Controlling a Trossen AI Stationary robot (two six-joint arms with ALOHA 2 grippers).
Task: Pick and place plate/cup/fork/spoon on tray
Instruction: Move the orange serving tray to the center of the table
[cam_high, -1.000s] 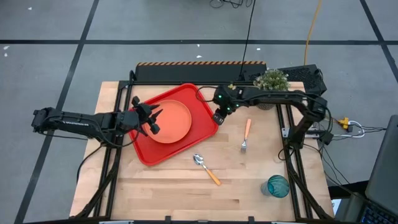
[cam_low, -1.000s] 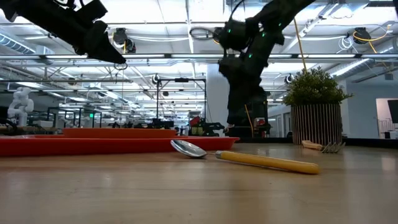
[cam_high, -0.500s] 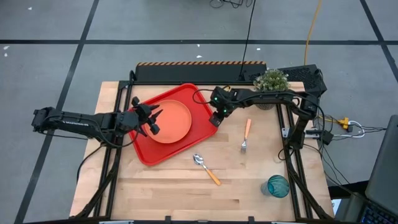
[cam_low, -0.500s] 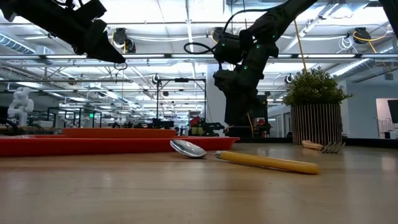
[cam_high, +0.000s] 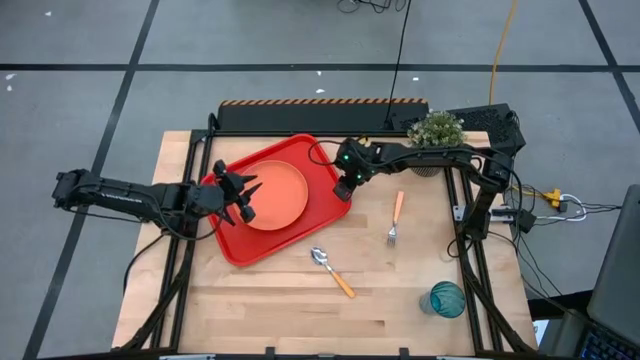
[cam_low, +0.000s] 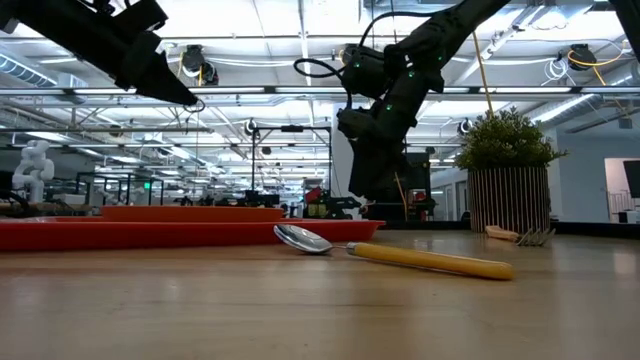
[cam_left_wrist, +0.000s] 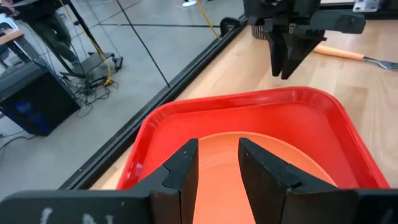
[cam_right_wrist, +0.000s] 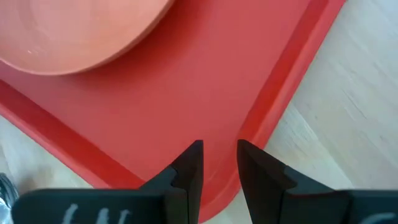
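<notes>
Since the plate already lies flat inside the tray, what remains is the cup, the spoon and the fork, all on bare wood outside the tray. The tray sits turned at an angle on the table, so anything carried in should clear its raised rim and land on the open red floor beside the plate, not on the plate's edge. Fork and spoon lie flat and thin; a good pick probably means coming straight down across the orange handle, fingers spread just wider than it.

Over the tray's corner nearest the fork hangs the right gripper, its arm reaching in from the plant side; its fingers stand slightly apart, holding nothing, with the rim below them. At the opposite side the left gripper hovers above the plate's edge, arm stretched level, fingers also parted and empty.

The cup stands well apart near the table's front right corner.
</notes>
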